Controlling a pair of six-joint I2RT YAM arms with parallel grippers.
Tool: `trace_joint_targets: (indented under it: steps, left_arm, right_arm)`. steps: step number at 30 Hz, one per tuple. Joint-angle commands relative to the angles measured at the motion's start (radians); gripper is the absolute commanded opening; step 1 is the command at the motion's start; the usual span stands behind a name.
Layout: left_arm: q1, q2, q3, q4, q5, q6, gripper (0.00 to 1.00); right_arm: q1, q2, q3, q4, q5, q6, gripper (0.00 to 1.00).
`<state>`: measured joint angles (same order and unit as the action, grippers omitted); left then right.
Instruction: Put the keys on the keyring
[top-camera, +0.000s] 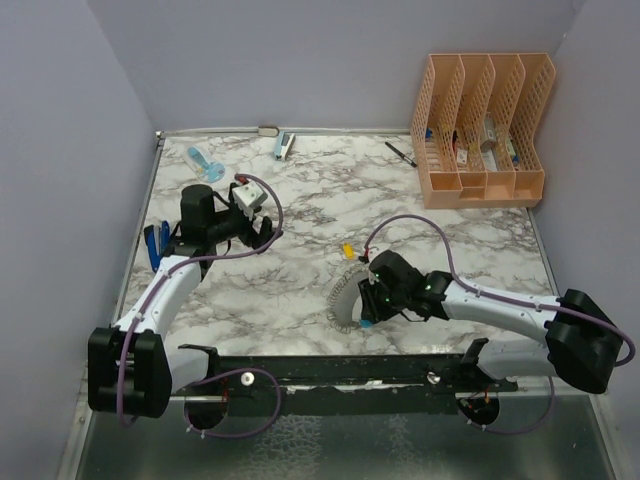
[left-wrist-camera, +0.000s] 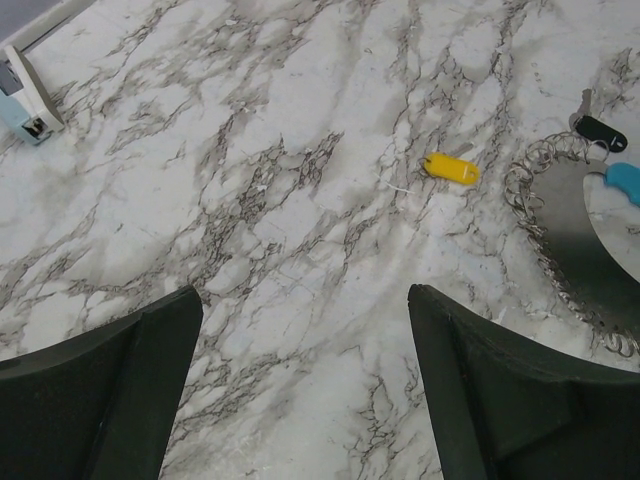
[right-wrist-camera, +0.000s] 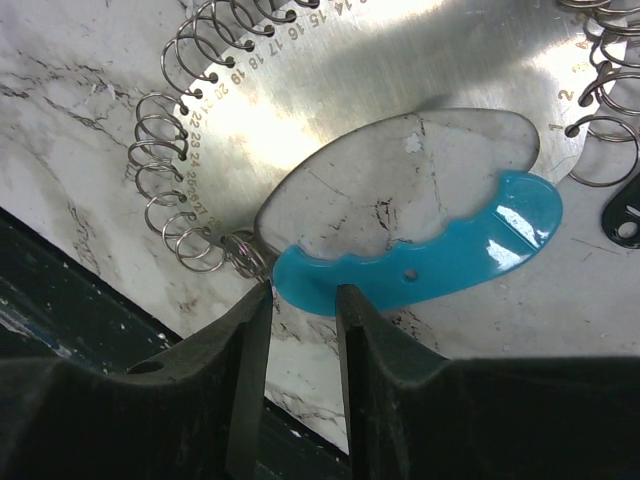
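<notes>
Light-blue plastic fills the narrow gap between the jaws of the right gripper (right-wrist-camera: 303, 305) at the bottom of its wrist view. They straddle the near tip of the blue section (right-wrist-camera: 440, 255) of the keyring (right-wrist-camera: 400, 80), probably to steady the loop for threading; whether they already pinch it I cannot tell. Overhead, that arm lies low, stretched toward centre frame. Further up, the yellow key (top-camera: 347, 250) lies loose just above the loop, and the black key (left-wrist-camera: 600, 129) lies at its rim. At upper left the left gripper (top-camera: 257, 227) hovers, elbow bent, jaws wide and empty, apparently waiting.
</notes>
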<state>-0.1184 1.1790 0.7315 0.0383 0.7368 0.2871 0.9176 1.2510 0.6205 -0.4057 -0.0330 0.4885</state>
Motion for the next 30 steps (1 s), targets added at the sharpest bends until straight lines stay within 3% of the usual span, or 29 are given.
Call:
trace_joint_targets:
  steps: [1, 30]
  left_arm:
    - [-0.011, -0.025, 0.022, -0.035, 0.029, 0.023, 0.87]
    - [-0.024, -0.025, 0.022, -0.037, 0.019, 0.032, 0.87]
  right_arm:
    - [0.01, -0.018, -0.018, 0.093, -0.054, 0.019, 0.32]
    - [0.01, 0.044, -0.087, 0.204, -0.118, 0.03, 0.22]
